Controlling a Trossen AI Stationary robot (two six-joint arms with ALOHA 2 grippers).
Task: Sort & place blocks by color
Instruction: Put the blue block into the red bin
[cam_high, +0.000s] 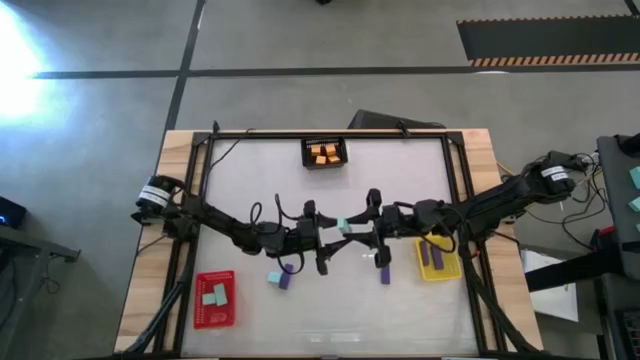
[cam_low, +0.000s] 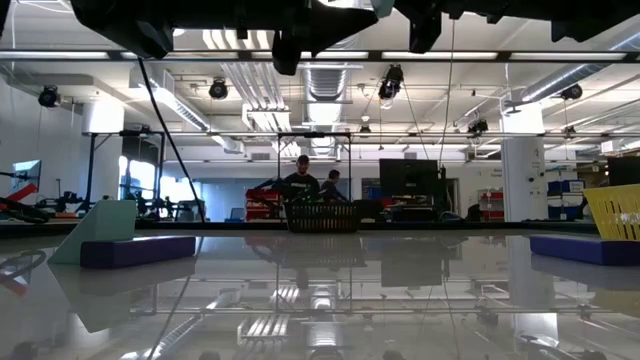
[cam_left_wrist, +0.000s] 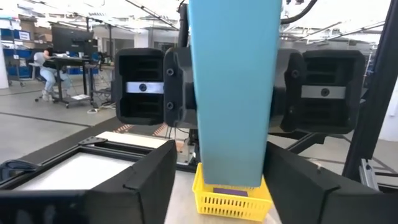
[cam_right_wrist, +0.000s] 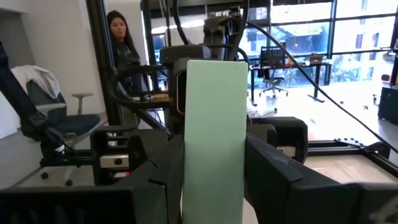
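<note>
A long teal block (cam_high: 345, 227) hangs in the air above the table's middle, between my two grippers, which face each other. My left gripper (cam_high: 327, 237) comes from the table's left and my right gripper (cam_high: 371, 228) from the right. The left wrist view shows the block (cam_left_wrist: 233, 93) between my left fingers, with the right gripper behind it. The right wrist view shows it (cam_right_wrist: 214, 137) between my right fingers. On the table a teal block (cam_high: 272, 279) leans on a purple block (cam_high: 286, 277), and another purple block (cam_high: 385, 268) lies alone. My left gripper (cam_left_wrist: 227, 183) has the teal block's lower part (cam_left_wrist: 230, 168) between its two still open fingers (cam_left_wrist: 146, 183), coming level from the table's left. The block stands upright, lifted clear of the table. My right gripper (cam_right_wrist: 214, 186) pinches the same block below its upper end (cam_right_wrist: 214, 155), one finger (cam_right_wrist: 273, 174) on each side, coming level from the table's right. The block rises above the fingers, and its lower part is out of the frame.
A black tray (cam_high: 325, 153) with orange blocks sits at the far edge. A red tray (cam_high: 214, 300) with teal blocks is near left, and a yellow tray (cam_high: 437, 259) with purple blocks is at the right. People stand in the room beyond the table.
</note>
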